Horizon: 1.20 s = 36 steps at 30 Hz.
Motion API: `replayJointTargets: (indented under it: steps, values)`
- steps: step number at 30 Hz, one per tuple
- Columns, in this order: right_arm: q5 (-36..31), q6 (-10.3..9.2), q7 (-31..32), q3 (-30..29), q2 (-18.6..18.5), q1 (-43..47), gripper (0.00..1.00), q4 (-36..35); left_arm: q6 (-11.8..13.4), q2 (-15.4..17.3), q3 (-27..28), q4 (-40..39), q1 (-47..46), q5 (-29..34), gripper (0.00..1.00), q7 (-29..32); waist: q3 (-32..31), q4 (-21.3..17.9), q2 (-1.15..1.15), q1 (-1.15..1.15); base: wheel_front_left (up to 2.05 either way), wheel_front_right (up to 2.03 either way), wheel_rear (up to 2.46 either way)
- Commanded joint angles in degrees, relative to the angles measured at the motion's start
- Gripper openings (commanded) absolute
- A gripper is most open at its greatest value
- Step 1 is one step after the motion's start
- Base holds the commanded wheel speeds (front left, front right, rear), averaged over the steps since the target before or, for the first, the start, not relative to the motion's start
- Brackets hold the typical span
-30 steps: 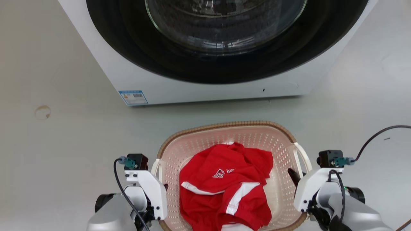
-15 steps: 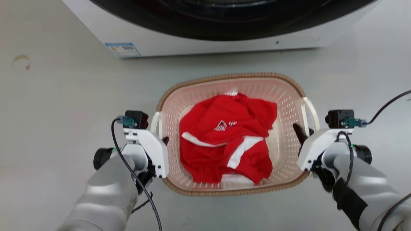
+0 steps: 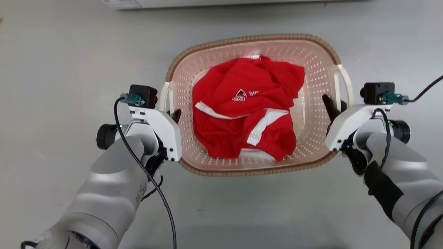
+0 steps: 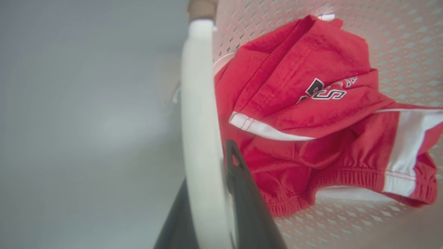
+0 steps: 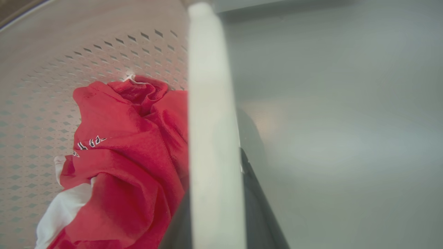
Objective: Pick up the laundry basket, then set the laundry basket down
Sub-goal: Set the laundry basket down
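A: Where to look for the laundry basket (image 3: 313, 62)?
B: Middle of the head view, between both arms, above the grey floor (image 3: 69, 52); cannot tell whether resting or raised.
A: And inside?
B: Holds a crumpled red garment (image 3: 242, 117) with white stripes and a small logo.
A: State of the left pincer (image 3: 172, 113)?
B: Narrow, clamped on the left white handle (image 4: 199, 121), one dark finger inside the rim, one outside.
A: Of the right pincer (image 3: 334, 102)?
B: Same: narrow, gripping the right white handle (image 5: 211, 121) from both sides.
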Motion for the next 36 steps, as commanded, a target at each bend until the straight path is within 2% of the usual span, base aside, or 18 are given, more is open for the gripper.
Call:
replayJointTargets:
  steps: [1,15,36]
  values:
    - [-0.7,-0.76,-1.3,-1.1,-5.7,0.6,0.00,3.1,0.8,6.6,0.7,2.3,-1.1,1.0,0.00,-0.8,1.9,0.1,0.00,0.00,0.00,0.00,0.00]
    - [-11.2,-0.76,-1.3,-11.4,-5.7,-2.2,0.00,1.2,1.7,5.6,0.1,2.3,-5.6,2.0,0.00,-5.5,8.3,0.5,0.00,0.00,0.00,0.00,0.00]
    - [-27.5,-0.76,-1.3,-26.5,-5.8,0.3,0.00,-3.5,2.3,5.4,-1.4,2.4,-8.6,3.1,0.00,-6.3,12.3,0.7,0.00,0.00,0.00,0.00,0.00]
